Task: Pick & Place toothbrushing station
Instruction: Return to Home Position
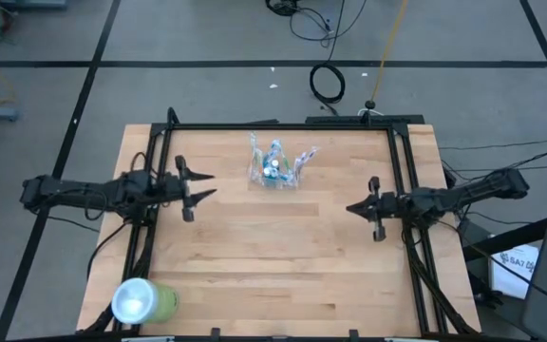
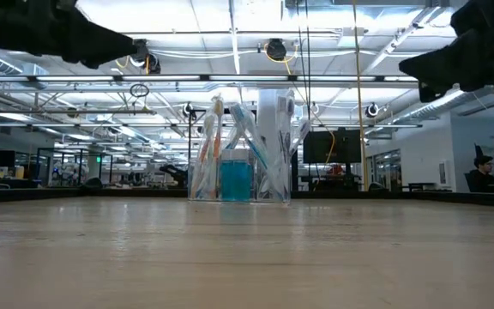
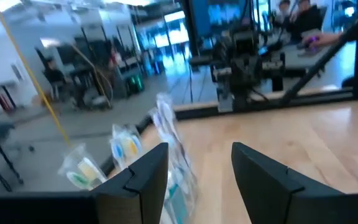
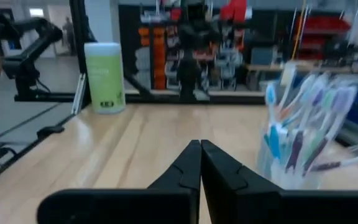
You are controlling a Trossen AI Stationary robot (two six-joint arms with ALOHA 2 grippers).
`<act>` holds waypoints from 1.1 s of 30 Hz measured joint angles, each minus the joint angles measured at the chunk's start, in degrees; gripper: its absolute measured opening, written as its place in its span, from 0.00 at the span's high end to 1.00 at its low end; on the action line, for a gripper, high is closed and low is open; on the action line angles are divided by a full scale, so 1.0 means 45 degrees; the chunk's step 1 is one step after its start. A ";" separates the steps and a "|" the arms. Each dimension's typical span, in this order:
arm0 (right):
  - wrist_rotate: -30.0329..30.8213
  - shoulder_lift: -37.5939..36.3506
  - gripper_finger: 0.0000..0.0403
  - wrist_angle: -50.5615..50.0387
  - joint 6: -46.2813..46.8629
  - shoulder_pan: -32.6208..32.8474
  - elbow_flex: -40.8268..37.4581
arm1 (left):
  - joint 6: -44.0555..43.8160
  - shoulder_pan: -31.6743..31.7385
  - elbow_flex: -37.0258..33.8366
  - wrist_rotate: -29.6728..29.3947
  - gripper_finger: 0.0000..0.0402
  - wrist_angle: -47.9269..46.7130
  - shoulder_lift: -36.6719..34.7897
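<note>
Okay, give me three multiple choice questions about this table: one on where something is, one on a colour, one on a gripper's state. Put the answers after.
1. Where on the table does the opaque cup stand?
A) at the centre
B) at a corner on the left arm's side
C) at a corner on the right arm's side

2. What colour is the cup's body?
A) red
B) black
C) light green

3. How is the right gripper?
A) shut, holding nothing
B) wide open
C) shut on the cup

Answers:
1 B: the high view shows it at the left-side corner.
2 C: the right wrist view shows a light-green body.
3 A: its fingers meet with nothing between them.
</note>
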 joint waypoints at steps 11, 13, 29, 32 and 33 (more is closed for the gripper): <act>-0.1247 -0.3527 1.00 -0.2325 -0.0255 0.0000 -0.0601 | -0.0387 0.0035 -0.1570 0.1015 0.54 0.0463 -0.2540; -0.1222 -0.3776 1.00 -0.2687 -0.0251 0.0000 -0.0603 | -0.0398 0.0031 -0.1999 0.1571 0.54 0.0504 -0.2820; -0.1253 -0.3943 1.00 -0.3359 -0.0621 0.0000 -0.0640 | -0.1192 0.0044 -0.3041 0.1824 0.54 0.1298 -0.3581; -0.1273 -0.3821 0.99 -0.3372 -0.0600 0.0000 -0.0640 | -0.2032 0.0044 -0.3041 0.1821 0.54 0.1079 -0.3575; -0.1267 -0.3782 0.99 -0.3304 -0.0600 0.0000 -0.0640 | -0.2193 0.0044 -0.3041 0.1821 0.54 0.1081 -0.3572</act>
